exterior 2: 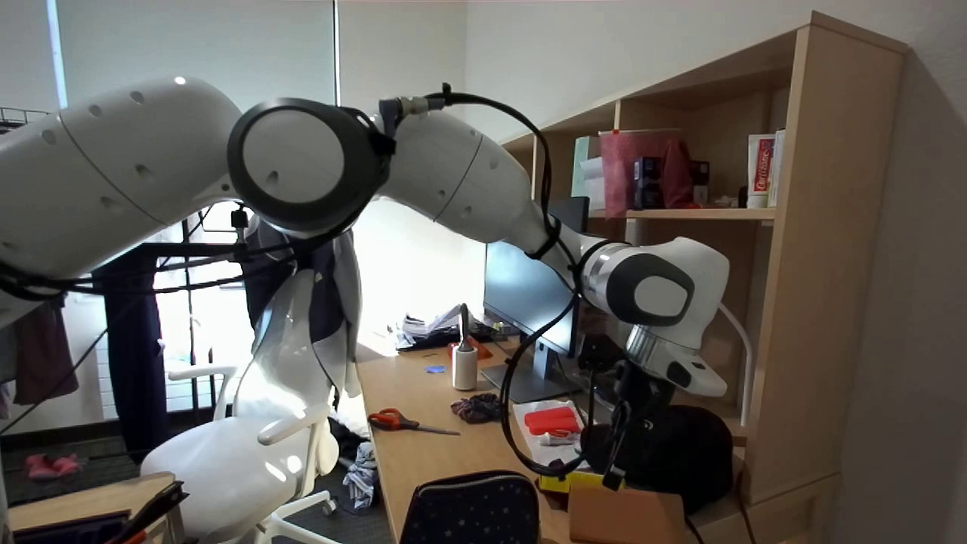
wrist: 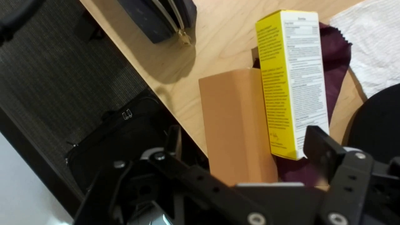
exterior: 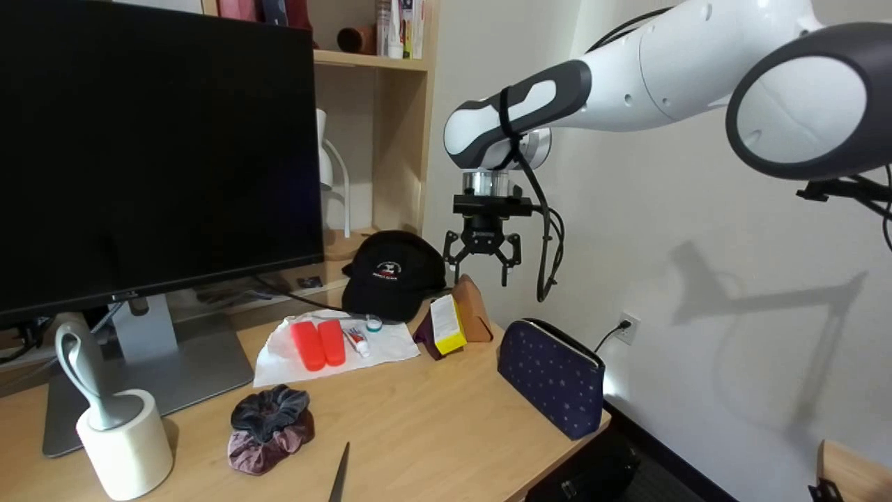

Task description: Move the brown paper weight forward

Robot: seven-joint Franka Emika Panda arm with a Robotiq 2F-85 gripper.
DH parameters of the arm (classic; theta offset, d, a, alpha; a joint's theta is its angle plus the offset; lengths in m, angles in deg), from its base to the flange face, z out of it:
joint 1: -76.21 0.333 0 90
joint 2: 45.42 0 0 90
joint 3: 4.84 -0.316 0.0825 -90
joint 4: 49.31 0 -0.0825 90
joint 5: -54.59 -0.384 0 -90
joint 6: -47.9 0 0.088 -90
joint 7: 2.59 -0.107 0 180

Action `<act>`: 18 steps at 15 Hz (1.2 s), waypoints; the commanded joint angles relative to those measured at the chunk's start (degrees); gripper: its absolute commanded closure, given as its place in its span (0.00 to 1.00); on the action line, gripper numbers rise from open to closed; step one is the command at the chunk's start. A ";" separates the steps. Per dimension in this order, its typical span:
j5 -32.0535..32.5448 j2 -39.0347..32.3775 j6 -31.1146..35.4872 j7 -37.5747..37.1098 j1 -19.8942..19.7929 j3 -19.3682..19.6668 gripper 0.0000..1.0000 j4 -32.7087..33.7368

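Note:
The brown paper weight (exterior: 474, 310) is a plain tan-brown block on the desk near its side edge. It also shows in an exterior view (exterior 2: 625, 515) and in the wrist view (wrist: 234, 125), where its near end is hidden behind the gripper. My gripper (exterior: 480, 276) is open and empty above the block. In the wrist view the gripper (wrist: 243, 131) has one fingertip on each side of the block's line, and its right finger overlaps the lower end of the yellow packet (wrist: 279, 84). The packet lies right beside the block on a dark purple cloth (wrist: 334, 56).
A dark navy pouch (exterior: 550, 376) stands near the desk's edge. A black cap (exterior: 394, 275) is behind the packet. A white cloth (exterior: 390, 345) holds red cases (exterior: 319, 344). Scrunchies (exterior: 270, 429), scissors (exterior 2: 404, 423) and a monitor (exterior: 160, 160) are farther along the desk (exterior: 418, 432).

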 commanded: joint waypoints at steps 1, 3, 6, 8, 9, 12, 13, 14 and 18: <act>-1.56 -3.91 -1.90 -3.60 -1.15 -0.46 0.00 6.61; -0.81 -2.02 0.00 -1.82 -0.42 -0.12 0.00 2.93; -1.55 -2.98 0.00 -2.01 -0.69 -0.31 0.00 4.50; -1.59 -3.08 0.00 -2.02 -0.72 -0.33 0.00 4.66; -1.18 -3.38 1.08 -3.13 -0.33 0.29 0.00 4.86; -1.05 -4.41 7.72 -3.32 0.20 1.13 0.00 4.20; -0.77 -4.88 10.05 -3.15 0.53 1.51 0.00 3.88; -0.40 -5.52 12.77 -2.96 0.88 1.80 0.00 3.51; 0.66 -7.93 19.56 -3.43 1.89 3.26 0.00 2.57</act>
